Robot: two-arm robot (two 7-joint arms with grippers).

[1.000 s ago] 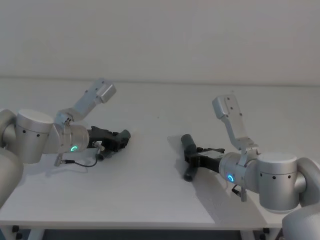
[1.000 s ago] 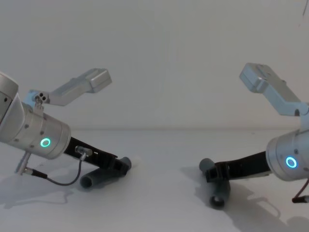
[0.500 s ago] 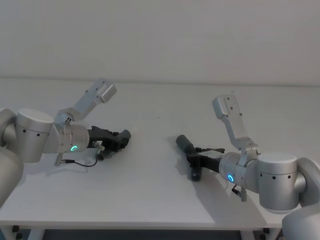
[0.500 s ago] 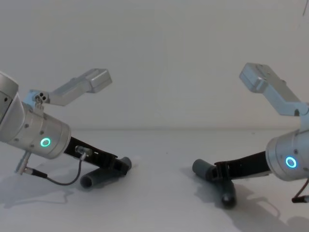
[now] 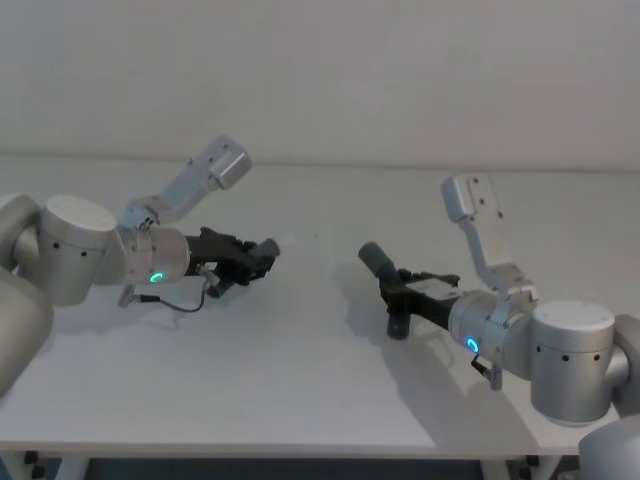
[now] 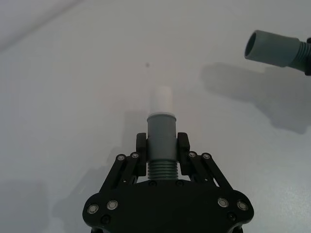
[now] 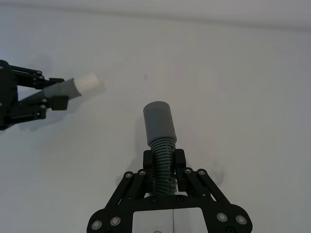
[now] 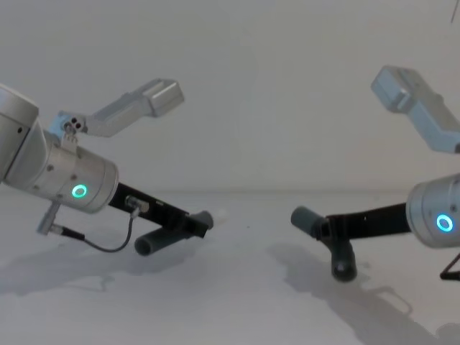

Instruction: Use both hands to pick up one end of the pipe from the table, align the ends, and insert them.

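Above the white table (image 5: 300, 390) our left gripper (image 5: 250, 265) clamps the curved piece (image 6: 161, 131) and our right gripper (image 5: 398, 290) clamps the elbow piece (image 7: 159, 121), left and right, well apart; next we must line the white tip (image 7: 90, 81) up with the grey mouth (image 6: 256, 45).

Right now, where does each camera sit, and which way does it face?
Head view: high on the robot, looking down at the table; both arms, left gripper, right gripper.
Chest view: lower, looking across the table; both arms from the side.
Left wrist view: behind the left gripper, facing along the curved piece to its white tip.
Right wrist view: behind the right gripper, facing along the elbow piece.
Shared: both wrist views see both pieces.
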